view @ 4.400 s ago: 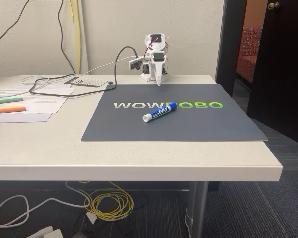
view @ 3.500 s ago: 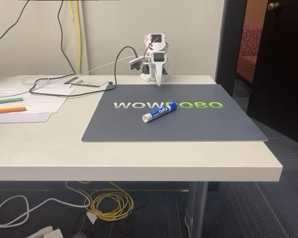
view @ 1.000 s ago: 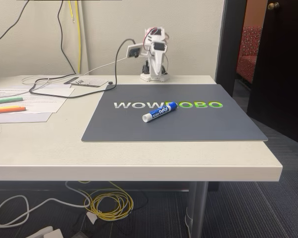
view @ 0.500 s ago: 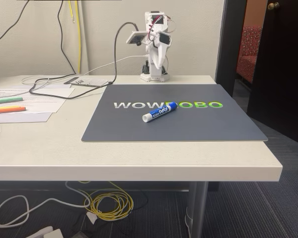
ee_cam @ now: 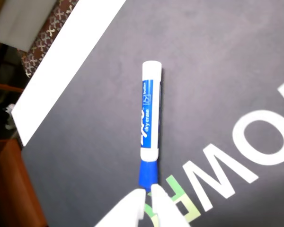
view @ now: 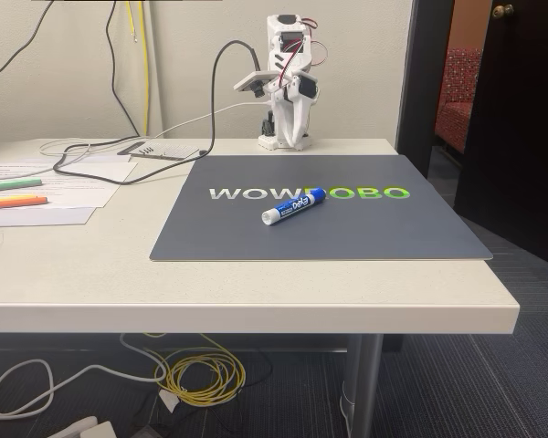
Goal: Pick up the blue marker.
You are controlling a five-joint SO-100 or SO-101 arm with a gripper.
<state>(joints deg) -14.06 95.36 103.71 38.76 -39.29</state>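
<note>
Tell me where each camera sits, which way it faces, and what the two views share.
Fixed view: stands off the table's front edge, facing the wall; shows the whole arm at the far edge, raised, behind the grey mat.
Wrist view: rides on the arm, looking down at the mat; the gripper tips enter from the bottom edge, nearly together, by the cap end.
Shared: the blue marker on the mat's lettering.

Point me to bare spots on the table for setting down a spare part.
Free: the grey mat right of and in front of the blue marker, and the bare table strip along the near edge. Crowded: the far left, with papers, a green marker, an orange marker and cables.
</note>
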